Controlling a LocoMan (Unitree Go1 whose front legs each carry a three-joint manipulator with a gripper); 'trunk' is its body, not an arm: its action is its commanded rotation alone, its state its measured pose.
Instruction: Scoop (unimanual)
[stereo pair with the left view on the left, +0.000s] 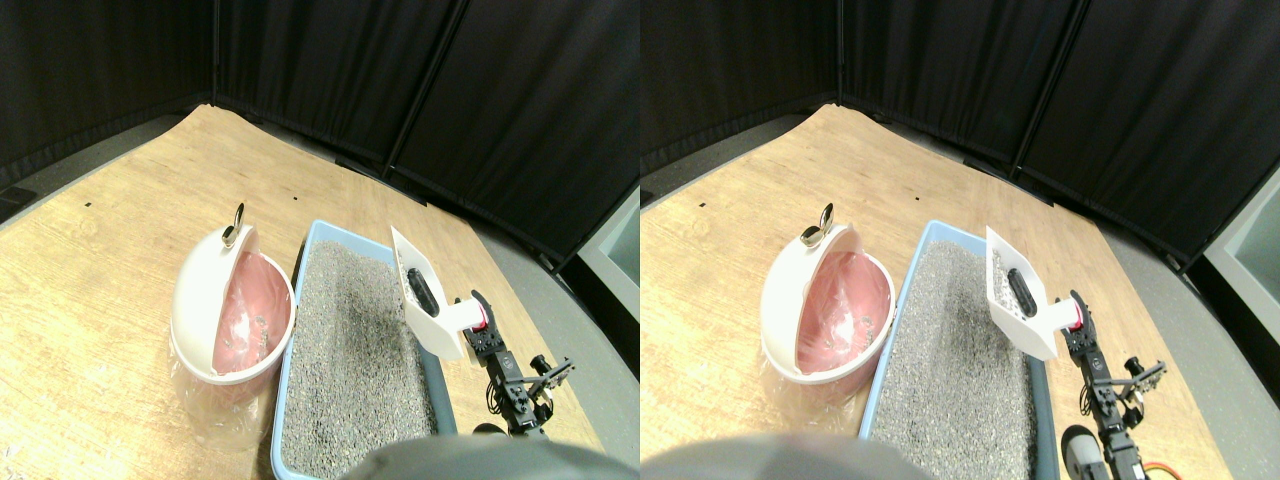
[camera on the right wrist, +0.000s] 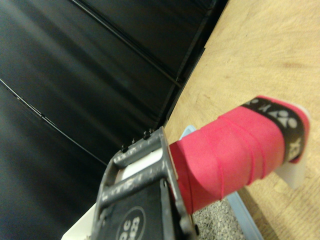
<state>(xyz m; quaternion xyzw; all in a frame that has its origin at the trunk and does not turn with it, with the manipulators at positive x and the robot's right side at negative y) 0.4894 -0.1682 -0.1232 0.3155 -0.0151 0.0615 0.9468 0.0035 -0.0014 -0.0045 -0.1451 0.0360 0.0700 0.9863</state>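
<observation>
Black curtain panels (stereo pair with the left view on the left: 500, 110) close off the back of the space, and in front of them a wide wooden floor board (stereo pair with the left view on the left: 120, 260) carries everything I am working with. Largest on it is the pale blue litter tray (stereo pair with the left view on the left: 303, 262), long and filled nearly to its walls with grey granules (stereo pair with the left view on the left: 350, 360). Just beside the tray's far-left wall stands a white bin (stereo pair with the left view on the left: 195, 310) lined with a pink bag (stereo pair with the left view on the left: 245, 320), its white lid tipped up on edge; a few small grey bits lie inside the liner. A little metal clip or knob (stereo pair with the left view on the left: 233, 232) sits at the top of that lid.

Over the tray's right wall I am holding a white slotted scoop (stereo pair with the left view on the left: 420, 300), raised clear of the granules and tilted steeply, its blade facing the bin. A dark lump (stereo pair with the left view on the left: 424, 292) rests in the blade, with some grains around it. The scoop's handle is wrapped in red tape (camera on the right wrist: 230, 155) with a black band near its end.

My right gripper (stereo pair with the left view on the left: 482, 335) is clamped around that wrapped handle; in the wrist view the dark jaw frame sits hard against the red wrap.
</observation>
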